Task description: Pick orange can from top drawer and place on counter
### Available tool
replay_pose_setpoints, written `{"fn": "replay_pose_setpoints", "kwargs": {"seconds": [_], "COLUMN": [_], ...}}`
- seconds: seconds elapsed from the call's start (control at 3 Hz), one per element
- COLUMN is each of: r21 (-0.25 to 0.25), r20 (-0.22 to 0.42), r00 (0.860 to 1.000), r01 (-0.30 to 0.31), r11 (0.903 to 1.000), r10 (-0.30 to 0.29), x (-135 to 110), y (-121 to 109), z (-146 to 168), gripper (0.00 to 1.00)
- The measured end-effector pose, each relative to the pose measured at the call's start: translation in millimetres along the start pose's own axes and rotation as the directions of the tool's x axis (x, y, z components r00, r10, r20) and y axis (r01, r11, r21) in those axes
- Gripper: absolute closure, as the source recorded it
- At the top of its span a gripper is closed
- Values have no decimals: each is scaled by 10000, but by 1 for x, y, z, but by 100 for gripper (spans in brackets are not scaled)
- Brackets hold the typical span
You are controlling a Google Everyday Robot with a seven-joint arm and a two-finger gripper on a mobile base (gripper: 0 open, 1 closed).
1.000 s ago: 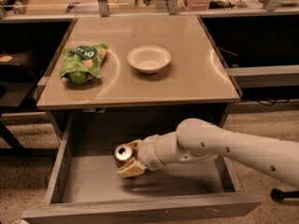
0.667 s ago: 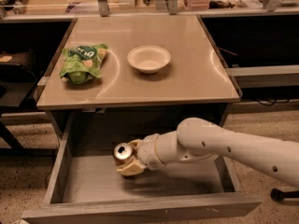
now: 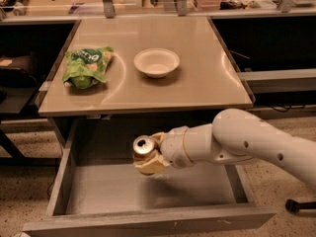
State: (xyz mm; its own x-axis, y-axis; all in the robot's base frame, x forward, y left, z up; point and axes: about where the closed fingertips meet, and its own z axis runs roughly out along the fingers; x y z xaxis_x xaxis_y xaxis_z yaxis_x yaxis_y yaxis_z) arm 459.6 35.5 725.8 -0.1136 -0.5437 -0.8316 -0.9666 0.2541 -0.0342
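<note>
Grey and shallow, the top drawer (image 3: 98, 189) is shown pulled out below the front edge of the counter (image 3: 207, 78); its flat bottom is exposed along the left wall and the front panel. The orange can (image 3: 144, 147) is held about midway across the drawer's width, toward its back edge and just under the counter's front edge; its silver top is tipped toward the camera. The gripper (image 3: 146, 157) is clamped on the can's side, with a pale finger (image 3: 150, 166) pressed across the near side of the can's body. The can appears to be held clear of the drawer bottom, though contact cannot be ruled out from this angle. The white arm (image 3: 237, 142) is reached in from the right, passing over the drawer's right wall. On the glossy beige counter, a green bag (image 3: 88, 65) is laid near the left edge; a white bowl (image 3: 157, 62) is set near the middle, well apart from the bag; bare surface is shown along the front edge and across the whole right side up to the right corners.
</note>
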Motion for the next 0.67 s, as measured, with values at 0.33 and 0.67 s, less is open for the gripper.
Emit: {"fn": "replay_pose_setpoints", "kwargs": {"seconds": [0.33,0.67], "r21": [1073,1984], "r20": [-532,-1207], "r00": [9986,9927], "r01": [-17,236], "r11": [9942,9798], "r10": [75,5], "x": [-21,-46], "y": [-24,-53], "z": [-55,-107], "gripper": [100,100]}}
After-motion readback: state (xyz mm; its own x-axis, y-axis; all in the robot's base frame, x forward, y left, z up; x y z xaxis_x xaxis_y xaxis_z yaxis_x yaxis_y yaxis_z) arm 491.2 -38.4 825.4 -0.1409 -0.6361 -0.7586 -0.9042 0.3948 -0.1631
